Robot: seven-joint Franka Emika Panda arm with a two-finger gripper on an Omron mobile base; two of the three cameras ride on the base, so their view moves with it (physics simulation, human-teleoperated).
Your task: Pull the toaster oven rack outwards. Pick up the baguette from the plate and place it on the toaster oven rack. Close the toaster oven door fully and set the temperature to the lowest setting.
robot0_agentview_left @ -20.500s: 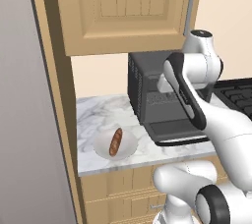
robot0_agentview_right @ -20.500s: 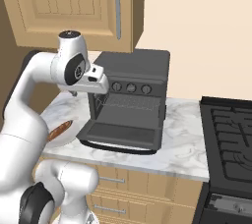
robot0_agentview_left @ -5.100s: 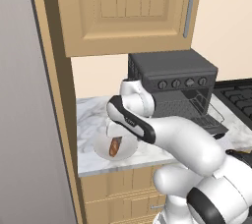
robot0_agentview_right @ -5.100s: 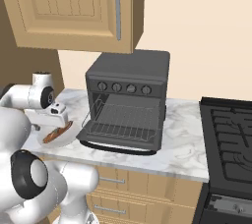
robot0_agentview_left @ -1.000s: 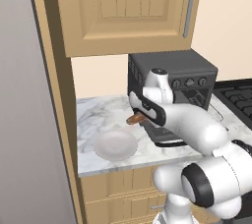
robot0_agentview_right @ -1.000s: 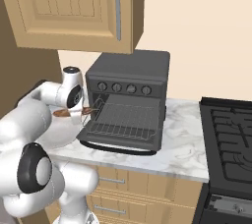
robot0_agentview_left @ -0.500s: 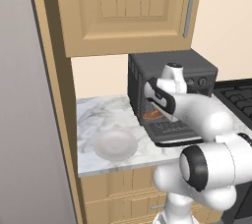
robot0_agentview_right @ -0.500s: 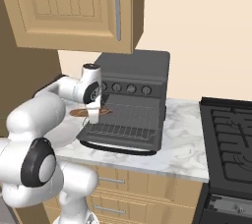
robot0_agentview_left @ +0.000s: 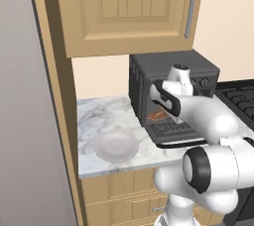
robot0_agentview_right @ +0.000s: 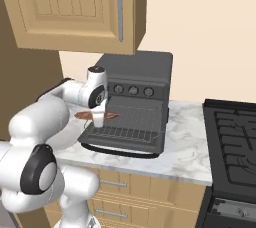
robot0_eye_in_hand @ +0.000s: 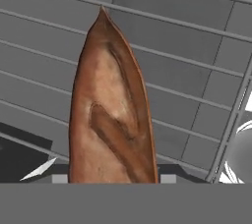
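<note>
Left base view: the oven (robot0_agentview_left: pixel 171 79) stands on the counter (robot0_agentview_left: pixel 99 116) with its door (robot0_agentview_left: pixel 173 133) dropped flat. The baguette (robot0_agentview_left: pixel 158 116) shows as an orange patch at the oven's mouth, above the rack (robot0_agentview_left: pixel 168 127). The plate (robot0_agentview_left: pixel 116 145) lies bare on the counter, in front of the oven and off to one side.

Right base view: the tool (robot0_agentview_right: pixel 99 118) hangs over the rack's (robot0_agentview_right: pixel 131 122) outer corner, on the side away from the stovetop (robot0_agentview_right: pixel 235 147). It is pinching the baguette (robot0_agentview_right: pixel 95 115), which lies roughly level, with one end poking past the oven's side.

Hand view: the baguette (robot0_eye_in_hand: pixel 113 120) runs up the middle of the frame, its tip over the rack's wires (robot0_eye_in_hand: pixel 197 80), apparently clear of them. The plate's rim (robot0_eye_in_hand: pixel 241 154) peeks in beyond the rack's frame.

To do this step well, I judge the loaf should move further toward the oven's middle, so that both ends sit over wires. Then lower it until it rests before letting go. It should lie well inside the rack's front bar, so the door can later shut without catching it.
</note>
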